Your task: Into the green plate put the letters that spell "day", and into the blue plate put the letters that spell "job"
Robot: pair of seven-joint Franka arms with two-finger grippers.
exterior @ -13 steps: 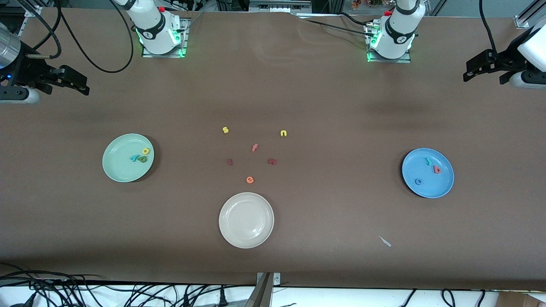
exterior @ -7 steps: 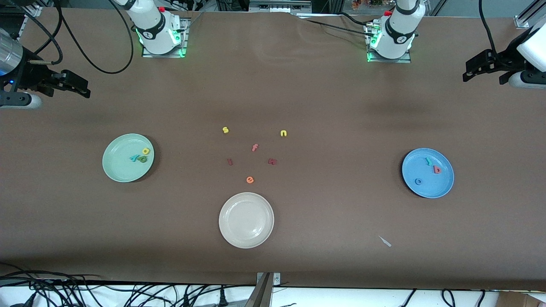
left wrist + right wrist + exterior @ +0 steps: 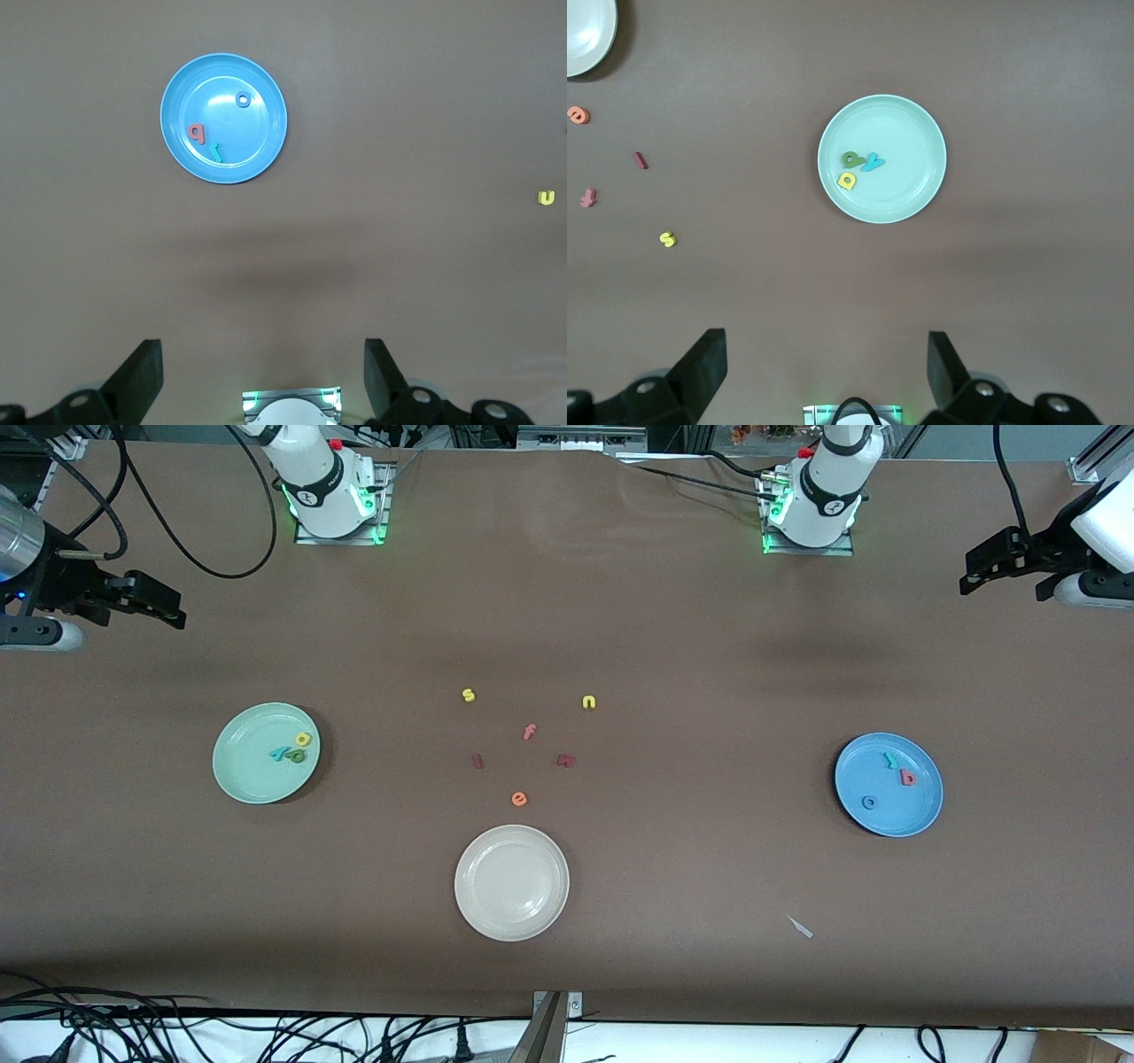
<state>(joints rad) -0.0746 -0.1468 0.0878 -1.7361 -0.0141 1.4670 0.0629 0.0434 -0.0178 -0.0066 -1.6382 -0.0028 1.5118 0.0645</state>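
Observation:
The green plate (image 3: 248,775) (image 3: 908,168) holds the green d (image 3: 296,756) (image 3: 851,159), yellow a (image 3: 303,739) (image 3: 847,181) and teal y (image 3: 279,754) (image 3: 873,162), bunched together. In the blue plate (image 3: 904,810) (image 3: 257,133) lie the teal j (image 3: 889,760) (image 3: 216,152), red b (image 3: 907,778) (image 3: 196,133) and blue o (image 3: 869,802) (image 3: 243,100). My right gripper (image 3: 168,607) (image 3: 827,376) hangs open and empty high over the table edge at the right arm's end. My left gripper (image 3: 974,576) (image 3: 263,381) hangs open and empty at the left arm's end.
A cream-white plate (image 3: 511,882) sits bare near the front camera. Loose letters lie mid-table: yellow s (image 3: 469,695), yellow n (image 3: 589,702), pink f (image 3: 529,732), two dark red pieces (image 3: 477,761) (image 3: 566,761), orange e (image 3: 519,799). A small pale scrap (image 3: 800,926) lies toward the blue plate's side.
The right hand has shifted a little at the table's edge; the left hand has barely moved. Plates and letters lie as before.

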